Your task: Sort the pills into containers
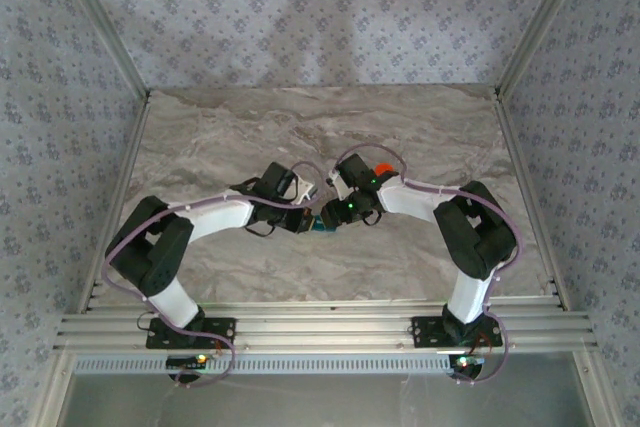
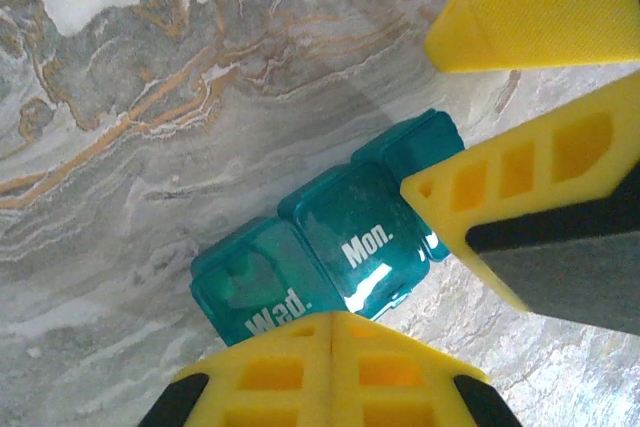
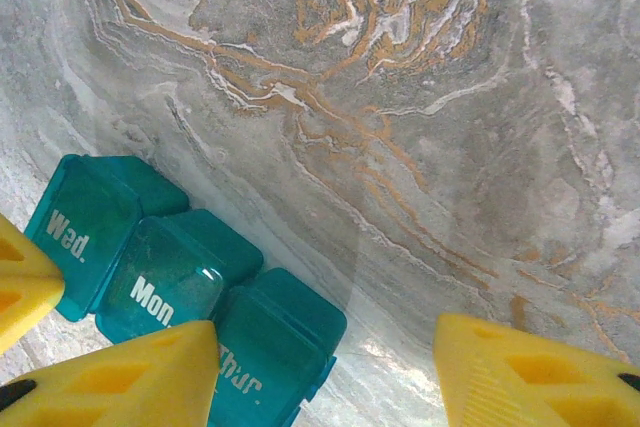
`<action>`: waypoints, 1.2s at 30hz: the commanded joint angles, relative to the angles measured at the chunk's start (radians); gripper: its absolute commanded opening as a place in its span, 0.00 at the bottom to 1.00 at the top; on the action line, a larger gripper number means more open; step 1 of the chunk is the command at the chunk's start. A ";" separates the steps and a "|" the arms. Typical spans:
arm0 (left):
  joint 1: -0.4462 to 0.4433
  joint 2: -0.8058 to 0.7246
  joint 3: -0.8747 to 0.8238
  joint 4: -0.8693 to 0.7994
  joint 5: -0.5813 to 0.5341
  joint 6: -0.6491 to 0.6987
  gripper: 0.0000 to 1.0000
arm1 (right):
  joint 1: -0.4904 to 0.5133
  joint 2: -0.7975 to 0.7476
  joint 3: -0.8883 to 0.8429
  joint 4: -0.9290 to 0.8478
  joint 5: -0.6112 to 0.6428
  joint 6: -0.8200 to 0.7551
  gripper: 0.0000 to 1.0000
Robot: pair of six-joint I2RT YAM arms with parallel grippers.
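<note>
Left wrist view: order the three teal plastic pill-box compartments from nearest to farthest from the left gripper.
1. Teal plastic compartment marked Wed., right in front of the shut left gripper.
2. Teal compartment marked Mon., in the middle of the strip.
3. Third teal compartment, label not readable, at the far end.

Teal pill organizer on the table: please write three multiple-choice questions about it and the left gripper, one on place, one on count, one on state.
1. Which lid sits in the middle of the teal pill organizer?
A) Wed. B) Mon. C) Thur.
2. How many compartments does it have?
A) two B) three C) seven
3. What is the state of the left gripper?
A) wide open B) closed on the organizer C) shut, holding nothing

Answers: 1 B, the Mon. lid lies between the two others. 2 B, three lids show in the right wrist view. 3 C, its yellow fingers meet with nothing between them.
</note>
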State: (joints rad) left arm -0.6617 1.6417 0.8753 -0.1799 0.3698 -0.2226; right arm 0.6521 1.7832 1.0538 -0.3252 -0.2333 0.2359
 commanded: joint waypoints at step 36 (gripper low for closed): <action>-0.016 0.024 -0.009 -0.031 -0.050 -0.012 0.00 | -0.029 0.054 0.008 -0.037 0.026 0.016 0.58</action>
State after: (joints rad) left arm -0.6643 1.6436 0.8612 -0.1589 0.3477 -0.2298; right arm 0.6373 1.7931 1.0595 -0.3222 -0.2607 0.2401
